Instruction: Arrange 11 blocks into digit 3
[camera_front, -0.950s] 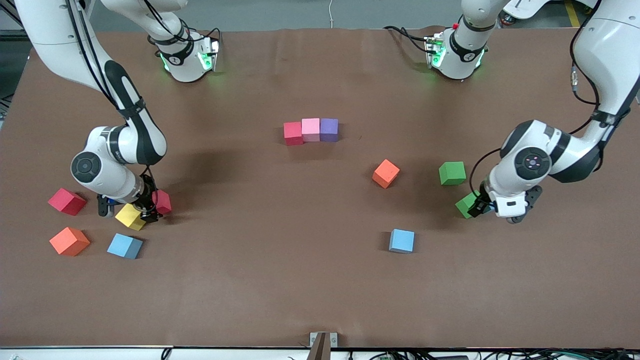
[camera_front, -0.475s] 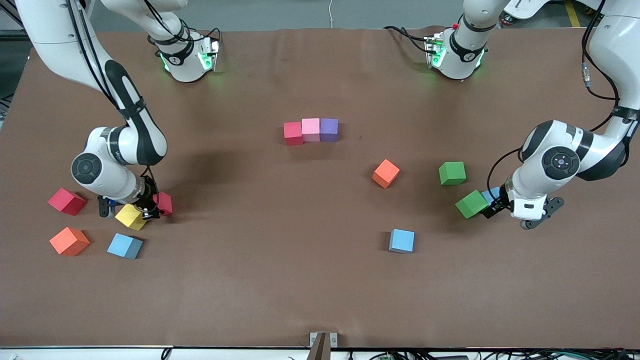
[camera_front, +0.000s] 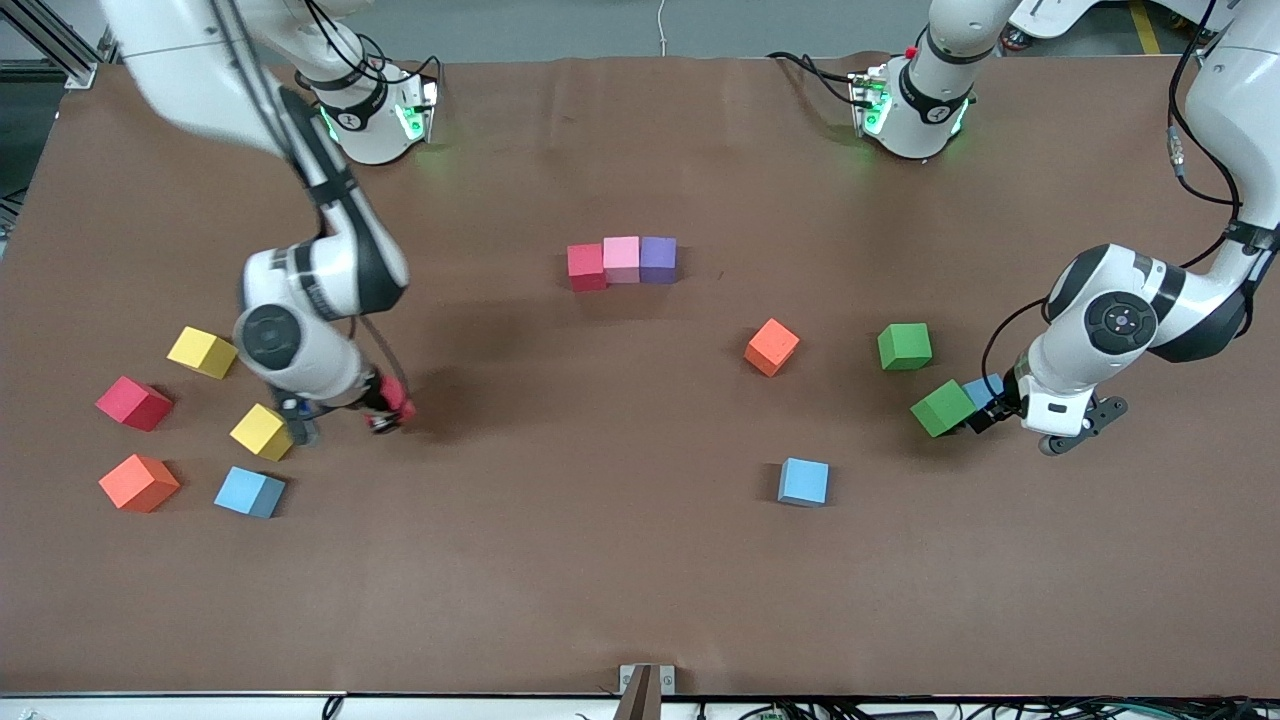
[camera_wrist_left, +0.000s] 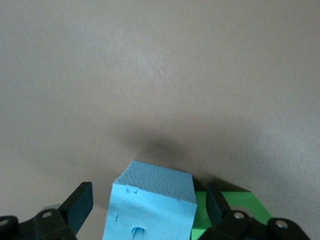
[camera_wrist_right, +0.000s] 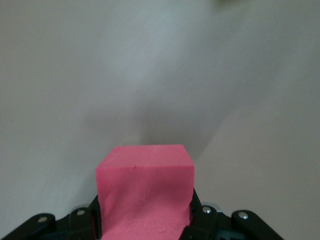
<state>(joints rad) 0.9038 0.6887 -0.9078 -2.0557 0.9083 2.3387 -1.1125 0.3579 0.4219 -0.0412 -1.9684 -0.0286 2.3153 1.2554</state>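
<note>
Right gripper (camera_front: 385, 413) hangs over the bench (camera_front: 560, 560) near the yellow cube (camera_front: 261, 431), jaws clamped on a red-pink cube (camera_wrist_right: 145, 192). Left gripper (camera_front: 985, 410) sits low at the left arm's end, its jaws standing wide on either side of a light blue cube (camera_wrist_left: 150, 202), just beside a green cube (camera_front: 942, 407). Mid-bench, a row of red cube (camera_front: 586, 266), pink cube (camera_front: 621, 258) and purple cube (camera_front: 658, 258) is touching, side by side.

My right claw (camera_wrist_right: 145, 220) holds a pink-red block (camera_wrist_right: 145, 192). My left claw (camera_wrist_left: 149, 210) flanks a light blue block (camera_wrist_left: 150, 205) beside a green one (camera_wrist_left: 235, 206). The counter (camera_front: 600, 560) is plain brown.
</note>
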